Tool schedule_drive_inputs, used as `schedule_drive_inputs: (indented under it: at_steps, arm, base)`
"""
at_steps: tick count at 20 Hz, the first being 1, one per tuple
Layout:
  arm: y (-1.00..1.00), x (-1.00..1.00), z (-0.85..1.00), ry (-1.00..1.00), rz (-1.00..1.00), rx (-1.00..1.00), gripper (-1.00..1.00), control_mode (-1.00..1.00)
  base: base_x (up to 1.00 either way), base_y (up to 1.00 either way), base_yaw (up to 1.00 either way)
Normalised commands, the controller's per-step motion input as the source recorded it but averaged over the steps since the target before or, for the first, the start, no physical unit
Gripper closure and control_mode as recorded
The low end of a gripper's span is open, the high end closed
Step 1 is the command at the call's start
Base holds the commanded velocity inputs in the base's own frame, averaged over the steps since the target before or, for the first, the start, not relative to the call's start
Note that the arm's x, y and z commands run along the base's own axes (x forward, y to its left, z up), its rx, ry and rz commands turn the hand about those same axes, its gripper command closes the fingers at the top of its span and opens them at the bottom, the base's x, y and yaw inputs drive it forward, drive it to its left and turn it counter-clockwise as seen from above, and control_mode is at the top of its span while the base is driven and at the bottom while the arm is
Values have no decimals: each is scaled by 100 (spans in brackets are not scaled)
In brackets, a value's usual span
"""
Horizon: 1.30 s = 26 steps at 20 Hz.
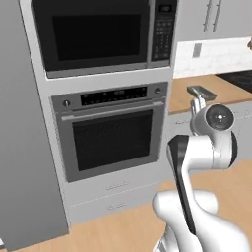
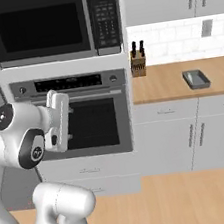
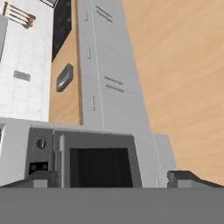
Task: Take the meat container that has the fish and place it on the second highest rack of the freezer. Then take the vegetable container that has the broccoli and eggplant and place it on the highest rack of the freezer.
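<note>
A shallow dark-grey tray, the meat container [image 2: 196,79], lies on the wooden counter right of the oven column. It also shows in the left base view and, small and rolled sideways, in the hand view. It is too small to tell whether the fish is in it. My gripper [image 3: 113,179] is open with nothing between its tips, held in the air in front of the oven [image 2: 84,118], far from the tray. The broccoli, eggplant and their container are out of view. A plain tall grey face [image 1: 24,147] stands left of the oven; the freezer's shelves and handle are out of view.
A black microwave [image 1: 98,32] sits above the oven [image 1: 110,135]. A knife block [image 2: 137,62] stands at the counter's left end. Grey drawers and cabinet doors [image 2: 188,133] run under the counter. A black cooktop [image 1: 238,78] lies further right. The floor is wood.
</note>
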Motion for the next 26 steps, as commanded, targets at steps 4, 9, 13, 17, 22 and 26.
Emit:
schedule_drive_inputs:
  at_steps: [4,9,13,17,22,26]
  arm:
    - [0,0,0,0,0,0,-100,100]
    - [0,0,0,0,0,0,-100,100]
    - [0,0,0,0,0,0,-100,100]
    - [0,0,0,0,0,0,-100,100]
    - [0,0,0,0,0,0,-100,100]
    - [0,0,0,0,0,0,-100,100]
  base:
    - [95,-100,0]
    - [100,-100,0]
    - [98,-100,0]
    - [48,-97,24]
    - [38,-30,33]
    - [61,-42,13]
